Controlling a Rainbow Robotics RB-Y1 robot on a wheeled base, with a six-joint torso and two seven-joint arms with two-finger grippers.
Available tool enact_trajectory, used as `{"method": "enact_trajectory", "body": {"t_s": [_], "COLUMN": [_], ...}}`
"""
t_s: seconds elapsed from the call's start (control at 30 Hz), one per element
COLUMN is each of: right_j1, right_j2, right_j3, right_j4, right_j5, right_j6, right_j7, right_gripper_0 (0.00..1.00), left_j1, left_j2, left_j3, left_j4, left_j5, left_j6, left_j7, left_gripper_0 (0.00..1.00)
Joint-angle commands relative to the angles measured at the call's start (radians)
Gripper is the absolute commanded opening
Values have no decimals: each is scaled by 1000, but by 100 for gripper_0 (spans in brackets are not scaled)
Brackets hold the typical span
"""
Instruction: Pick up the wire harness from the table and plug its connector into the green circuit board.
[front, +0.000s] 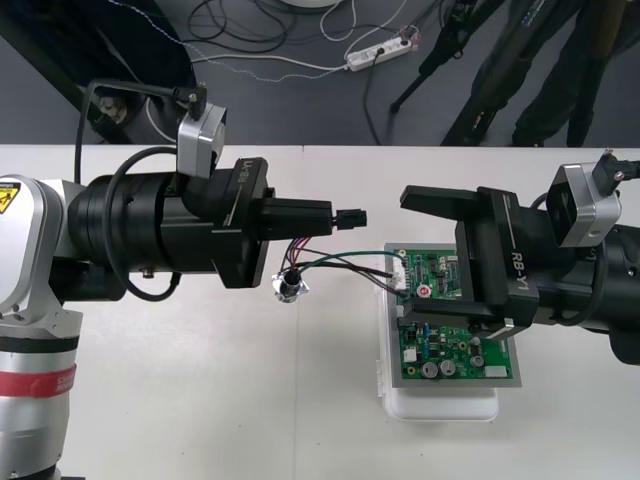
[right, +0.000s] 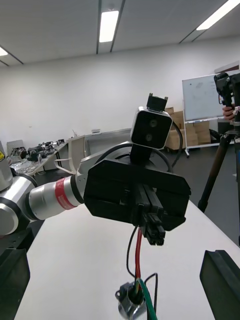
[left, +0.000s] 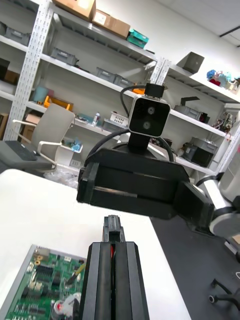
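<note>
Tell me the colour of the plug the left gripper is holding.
Black. The plug, pinched in the left gripper, shows best in the right wrist view.

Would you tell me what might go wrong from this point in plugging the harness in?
The left gripper pinches the plug only at its fingertips, so it may twist when pressed in. The right gripper hangs open over the green circuit board, in the likely path; they could collide. The socket lies on the table, so its wires might snag.
</note>
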Motion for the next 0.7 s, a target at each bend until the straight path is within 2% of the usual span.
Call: {"method": "enact_trajectory", "body": {"t_s": [0.03, 0.33, 0.7], "right_j1": [-15, -12, -24], "right_j2": [-76, -227, -251], "right_j3": [-18, -40, -153], "right_j4": [8, 10, 10], "right_j5": [-15, 32, 210], "right_j6": [-17, -63, -207], "right_j7": [-21, -44, -79], "right_gripper_0": [100, 100, 100], "left_j1": [-36, -36, -34], "left_j2": [43, 112, 208], "left_j3": [53, 81, 69], "left_j4": [0, 23, 112], "left_j5": [19, 49, 117], "left_j6": [-89, -106, -106], "left_j7": [-75, -83, -173], "left_gripper_0": [0, 0, 0]}}
